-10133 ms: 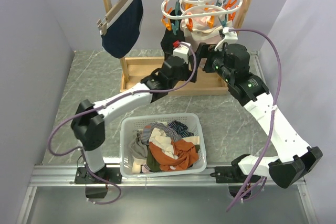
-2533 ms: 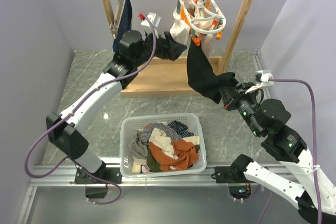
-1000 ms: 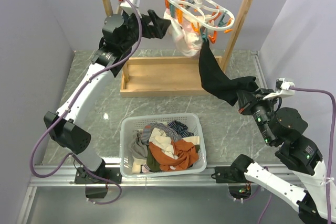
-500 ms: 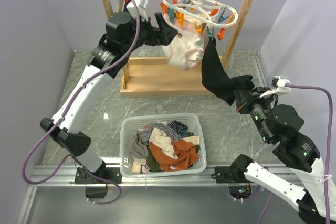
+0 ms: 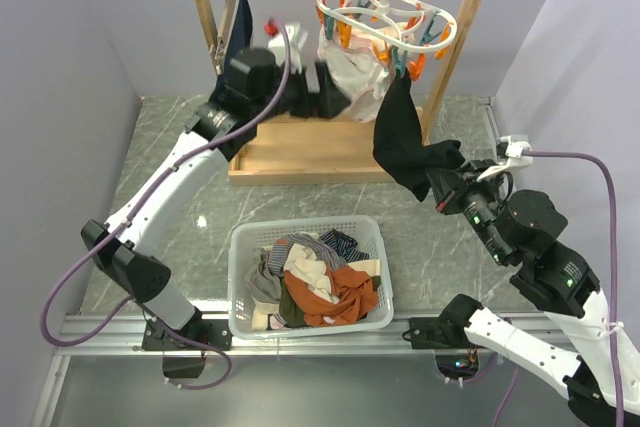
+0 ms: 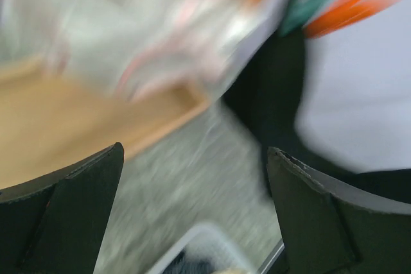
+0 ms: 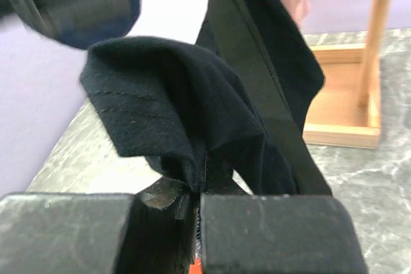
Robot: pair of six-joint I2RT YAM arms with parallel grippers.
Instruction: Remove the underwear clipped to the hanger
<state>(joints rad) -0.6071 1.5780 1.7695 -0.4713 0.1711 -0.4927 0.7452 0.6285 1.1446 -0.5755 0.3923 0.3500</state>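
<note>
Top view: one hanger (image 5: 385,9) at one o'clock with two garments clipped, pale underwear (image 5: 352,72) and black underwear (image 5: 398,132), which trails toward four o'clock. One basket (image 5: 305,224) at six holds heaped clothes (image 5: 320,292).
Left wrist: left gripper (image 6: 196,184) gapes, empty.
Right wrist: right gripper (image 7: 196,206) clamped on the black underwear.

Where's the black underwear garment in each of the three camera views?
Top external: soft black underwear garment hangs right of centre, from the white plastic peg hanger to the right gripper.
Left wrist: blurred dark shape, right of centre.
Right wrist: fills the centre, clamped in that gripper.
Shared landmark: wooden rack base.
</note>
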